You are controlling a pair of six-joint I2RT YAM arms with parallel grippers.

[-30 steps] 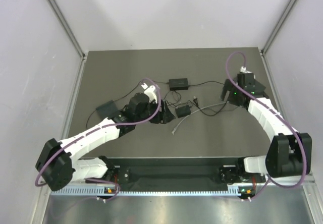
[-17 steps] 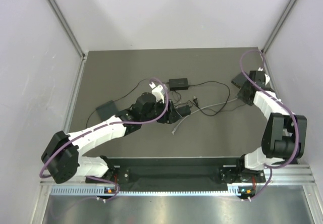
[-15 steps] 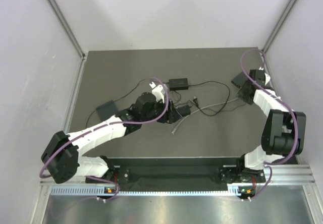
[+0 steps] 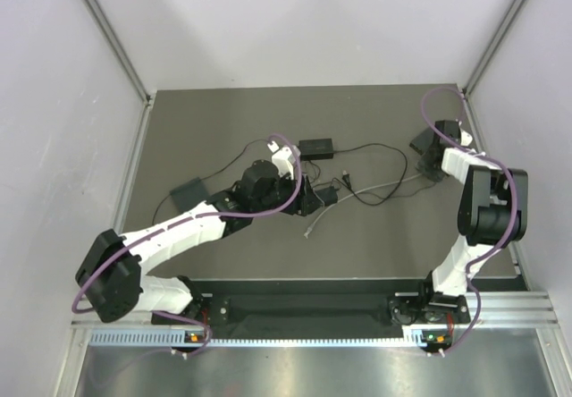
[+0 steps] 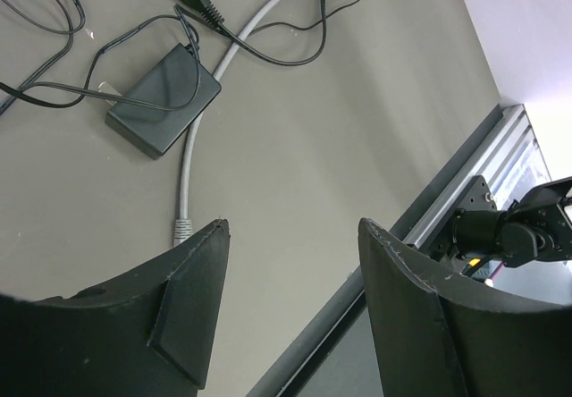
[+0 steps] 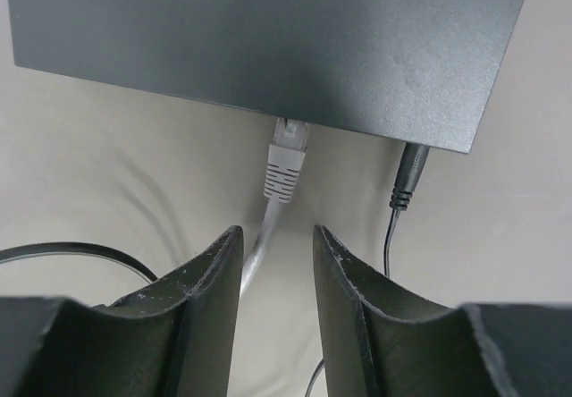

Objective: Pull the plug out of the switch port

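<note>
The switch [image 6: 268,39] is a dark flat box filling the top of the right wrist view; in the top view it lies at the back right [image 4: 421,139]. A grey plug [image 6: 286,160] sits in its port, and its grey cable runs back between my right fingers. My right gripper [image 6: 275,236] stands just short of the plug, jaws narrowed but open, with a gap on each side of the cable. In the top view the right gripper [image 4: 433,163] is beside the switch. My left gripper [image 5: 293,227] hovers open over bare table with nothing between its fingers.
A black power jack [image 6: 407,178] is plugged in right of the grey plug. Mid-table lie a black adapter [image 5: 164,99], the grey cable's loose end [image 5: 182,229], tangled black cords, another adapter [image 4: 315,147] and a flat black box [image 4: 188,191]. The right wall is close to the switch.
The right arm swung back and right to the switch, and its jaws narrowed around the grey cable. The left gripper crept slightly right toward the adapter, staying open.
</note>
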